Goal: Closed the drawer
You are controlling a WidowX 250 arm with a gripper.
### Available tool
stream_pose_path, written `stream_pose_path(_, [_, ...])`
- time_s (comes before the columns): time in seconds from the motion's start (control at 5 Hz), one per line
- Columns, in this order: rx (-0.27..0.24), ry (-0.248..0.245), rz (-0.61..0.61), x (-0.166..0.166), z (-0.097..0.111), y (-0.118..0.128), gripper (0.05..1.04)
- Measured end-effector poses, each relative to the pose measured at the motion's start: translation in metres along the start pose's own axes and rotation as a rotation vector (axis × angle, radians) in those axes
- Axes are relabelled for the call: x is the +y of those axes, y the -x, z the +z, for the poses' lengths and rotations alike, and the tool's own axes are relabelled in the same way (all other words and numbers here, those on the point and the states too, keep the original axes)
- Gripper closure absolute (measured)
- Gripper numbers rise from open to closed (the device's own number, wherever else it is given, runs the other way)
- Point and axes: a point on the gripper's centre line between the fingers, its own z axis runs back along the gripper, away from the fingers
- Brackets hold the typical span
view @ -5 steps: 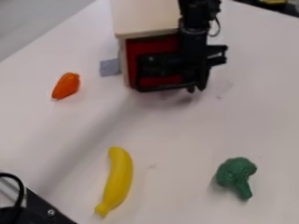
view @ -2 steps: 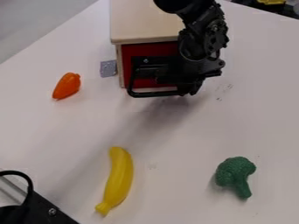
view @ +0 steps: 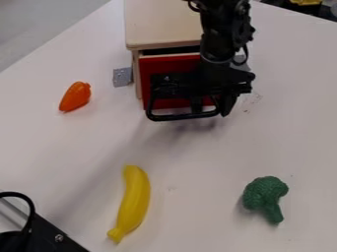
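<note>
Behind the gripper (view: pixel 212 106), whose spread I cannot tell, one wooden cabinet (view: pixel 161 24) holds one flat-fronted red drawer (view: pixel 161 64).

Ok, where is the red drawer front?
The red drawer front is upper centre in the camera view, just below the pale wooden top, right of the orange toy.

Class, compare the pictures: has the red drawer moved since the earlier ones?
Yes: the red drawer has slid slightly out of the wooden cabinet, toward the banana; a dark gap now shows above its front.
</note>
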Motion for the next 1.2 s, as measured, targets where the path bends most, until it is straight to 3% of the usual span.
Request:
stream_pose_path(0.2, [0.049,0.034,0.065,-0.001,0.010,-0.011,0.093])
stream_pose_path(0.6, [0.093,0.179,0.130,-0.009,0.082,-0.027,0.085])
stream_pose_path(0.8, [0.007,0.215,0.089,-0.002,0.079,-0.027,0.085])
stream_pose_path(1.0, [-0.068,0.179,0.045,0.007,0.064,-0.029,0.085])
stream_pose_path(1.2, [-0.078,0.144,0.024,0.012,0.050,-0.025,0.085])
